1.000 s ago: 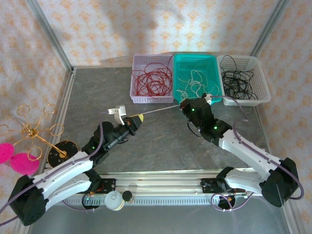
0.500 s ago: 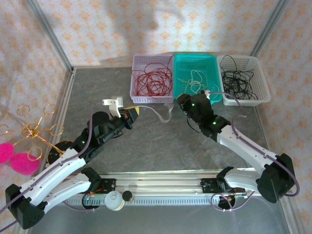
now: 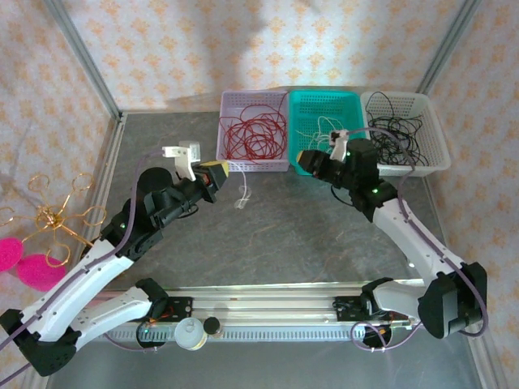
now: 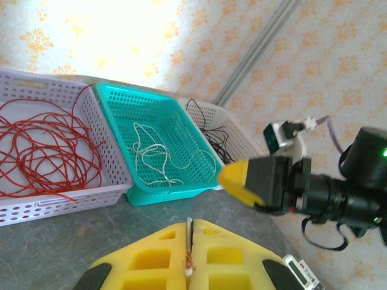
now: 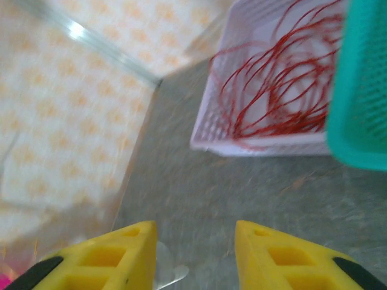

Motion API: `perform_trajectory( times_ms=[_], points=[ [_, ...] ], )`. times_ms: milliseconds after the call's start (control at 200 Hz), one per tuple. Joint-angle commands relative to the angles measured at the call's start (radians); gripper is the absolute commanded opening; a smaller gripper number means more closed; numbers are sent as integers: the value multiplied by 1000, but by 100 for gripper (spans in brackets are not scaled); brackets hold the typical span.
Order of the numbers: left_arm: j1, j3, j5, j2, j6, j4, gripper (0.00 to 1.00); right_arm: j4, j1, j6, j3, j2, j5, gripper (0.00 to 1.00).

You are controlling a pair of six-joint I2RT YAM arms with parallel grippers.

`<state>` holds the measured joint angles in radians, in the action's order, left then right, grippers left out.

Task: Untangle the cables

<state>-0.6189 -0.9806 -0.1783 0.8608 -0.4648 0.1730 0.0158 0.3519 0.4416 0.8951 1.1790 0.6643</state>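
Left gripper clamped tight, thin white strand pinched in seam; loose white cable end just beside it, over grey table. Right gripper partly open, empty, at teal basket front. Red cable in lilac basket. White cable in teal basket. Black cable in white basket.

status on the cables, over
Left end effector shut on a white cable, loose end trailing. Right end effector open, beside the teal basket.
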Motion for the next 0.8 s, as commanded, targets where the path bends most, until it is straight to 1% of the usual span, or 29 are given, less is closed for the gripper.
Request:
perform_trajectory(
  times_ms=[0,70,135,215,280,340,390,586,716,796],
  points=[
    [5,-54,-3,10,28,62,0,-185,32,-191,-117,-58,171,40],
    [5,-72,-17,24,28,58,0,-301,54,-207,-189,-101,122,42],
    [5,-88,-41,42,28,55,0,-267,54,-184,-173,-85,77,42],
    [4,-100,-64,58,28,53,0,-193,61,-203,-130,-46,149,40],
    [5,-107,-64,60,23,49,0,-156,88,-299,-125,-46,219,38],
    [4,-116,-58,64,20,51,0,-137,119,-396,-141,-74,232,39],
    [5,-122,-56,64,19,51,0,-151,125,-434,-164,-92,255,40],
    [4,-138,-40,59,8,46,0,-225,148,-425,-198,-89,276,41],
    [4,-146,-39,61,3,41,0,-282,172,-402,-219,-71,264,41],
    [4,-150,-36,63,3,38,0,-322,175,-364,-231,-57,240,39]
  ],
)
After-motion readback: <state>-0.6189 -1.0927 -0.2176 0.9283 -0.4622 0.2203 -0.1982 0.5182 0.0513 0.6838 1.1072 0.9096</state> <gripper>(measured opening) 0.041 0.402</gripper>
